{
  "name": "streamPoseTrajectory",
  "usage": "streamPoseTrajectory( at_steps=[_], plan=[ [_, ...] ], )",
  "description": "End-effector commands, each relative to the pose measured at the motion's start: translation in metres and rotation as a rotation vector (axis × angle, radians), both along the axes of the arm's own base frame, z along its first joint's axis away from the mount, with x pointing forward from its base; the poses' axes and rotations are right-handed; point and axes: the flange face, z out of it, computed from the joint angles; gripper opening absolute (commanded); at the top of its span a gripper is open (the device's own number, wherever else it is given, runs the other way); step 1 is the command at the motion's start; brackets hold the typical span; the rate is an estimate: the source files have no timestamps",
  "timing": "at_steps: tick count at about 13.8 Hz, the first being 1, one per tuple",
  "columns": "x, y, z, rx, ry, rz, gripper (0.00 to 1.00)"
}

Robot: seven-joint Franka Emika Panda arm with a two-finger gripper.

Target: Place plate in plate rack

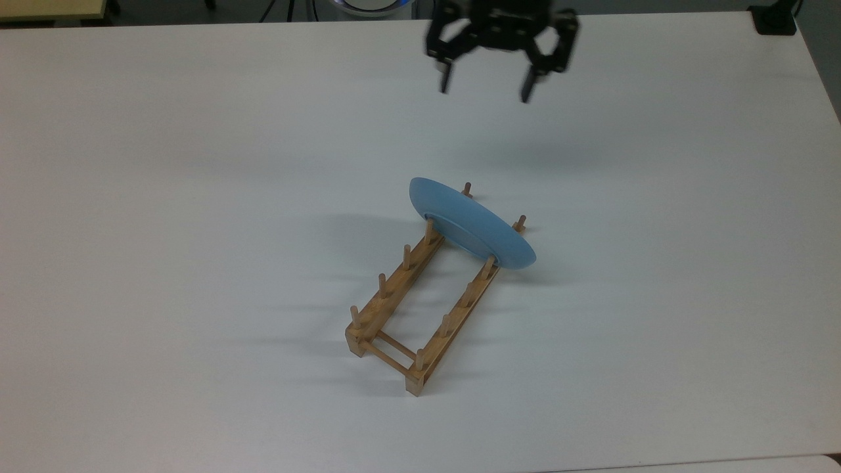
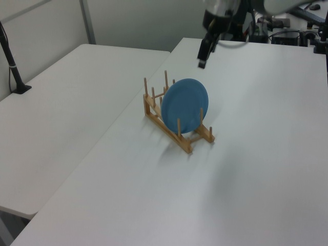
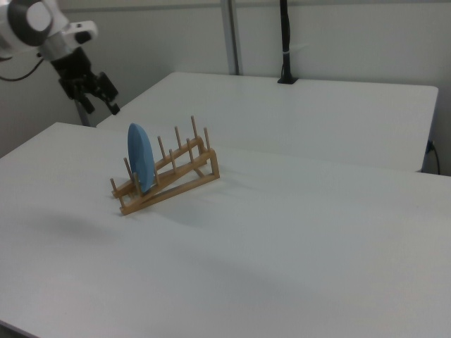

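Round light-blue plastic plate standing on edge, slightly tilted, between the end pairs of pegs of the light-brown wooden plate rack; rack resting near the middle of the white worktop, its plate-bearing end toward the top view's upper edge; black two-finger gripper raised above the worktop's far edge, well apart from the plate, jaws spread wide and holding nothing.

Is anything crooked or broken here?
Nothing stands out. The blue plate stands on edge between pegs at one end of the wooden rack, leaning slightly, unbroken. The gripper hangs open, away from it.
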Motion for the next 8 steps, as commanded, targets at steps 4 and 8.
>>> streamPoseTrajectory(
  at_steps=[4, 8],
  plan=[
    [-0.006, -0.118, -0.002, 0.073, 0.219, -0.159, 1.00],
    [-0.005, -0.168, 0.000, 0.143, 0.232, -0.200, 1.00]
  ],
)
